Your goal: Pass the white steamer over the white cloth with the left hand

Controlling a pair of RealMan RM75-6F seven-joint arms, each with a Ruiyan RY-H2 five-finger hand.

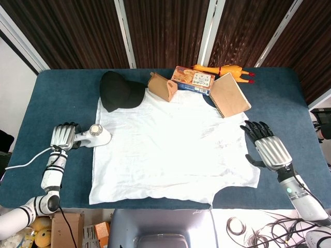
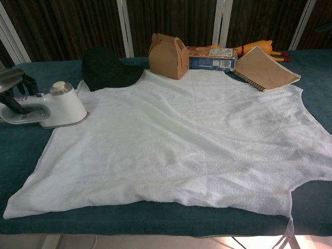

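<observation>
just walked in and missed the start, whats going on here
The robot's left hand is wrapped around the handle of the white steamer, which sits on the blue table at the left edge of the white cloth. The steamer has not yet gone over the cloth. The right hand hovers open by the cloth's right edge, holding nothing.

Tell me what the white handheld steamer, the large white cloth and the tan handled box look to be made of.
White handheld steamer: likely hard plastic, smooth with a slight sheen. Large white cloth: woven fabric, matte, softly wrinkled, possibly cotton. Tan handled box: apparently cardboard, matte, with folded creases.
</observation>
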